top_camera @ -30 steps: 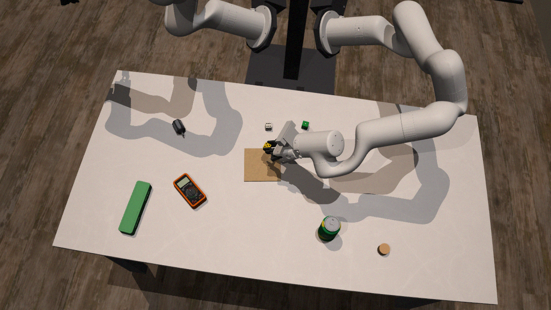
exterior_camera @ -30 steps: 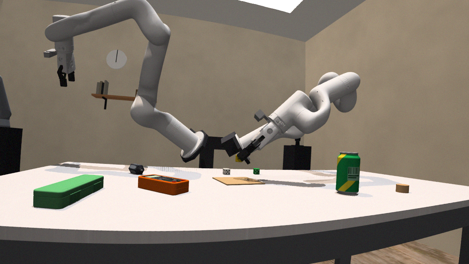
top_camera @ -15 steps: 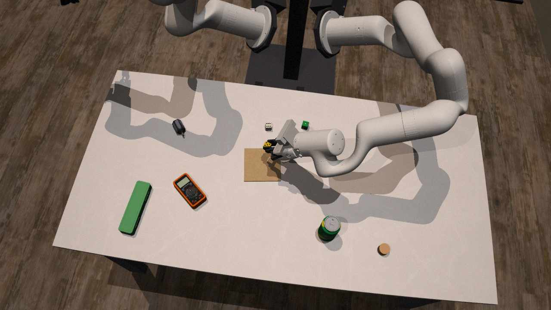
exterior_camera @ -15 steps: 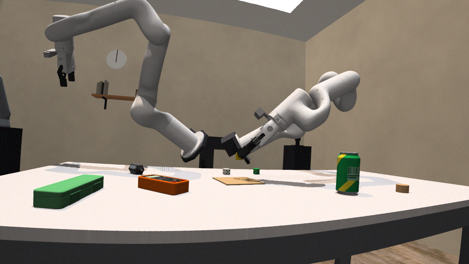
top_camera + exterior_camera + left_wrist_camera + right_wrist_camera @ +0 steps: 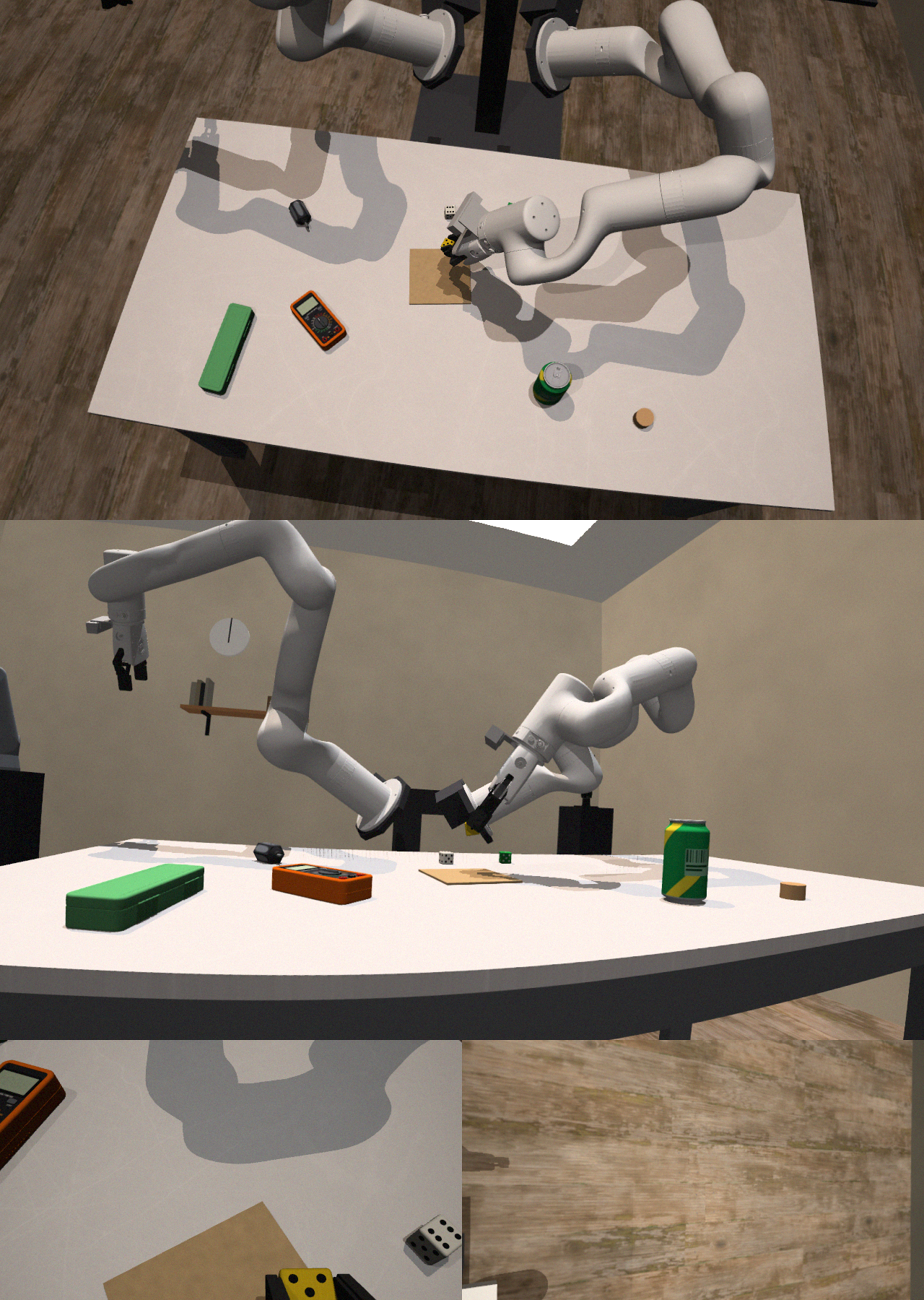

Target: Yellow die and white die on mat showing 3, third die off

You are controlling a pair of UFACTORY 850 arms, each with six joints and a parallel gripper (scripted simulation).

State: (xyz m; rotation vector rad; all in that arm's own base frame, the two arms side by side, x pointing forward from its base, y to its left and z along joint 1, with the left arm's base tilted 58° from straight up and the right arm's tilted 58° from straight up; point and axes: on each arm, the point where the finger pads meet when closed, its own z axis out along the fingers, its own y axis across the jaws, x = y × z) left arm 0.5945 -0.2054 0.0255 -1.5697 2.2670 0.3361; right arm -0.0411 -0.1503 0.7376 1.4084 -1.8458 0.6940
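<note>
Currently, the left gripper (image 5: 450,248) (image 5: 479,829) (image 5: 307,1289) grasps the yellow die (image 5: 447,243) (image 5: 471,829) (image 5: 309,1285) above the table, while the right gripper (image 5: 132,680), fingers spread, hangs well apart from the white die (image 5: 450,211) (image 5: 446,857) (image 5: 438,1238), 6 up.

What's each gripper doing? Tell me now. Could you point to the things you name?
Left gripper (image 5: 450,249) (image 5: 476,829) (image 5: 307,1287): closed, holding the yellow die (image 5: 447,242) (image 5: 470,829) (image 5: 307,1283).
Right gripper (image 5: 133,680): open, holding nothing.
</note>
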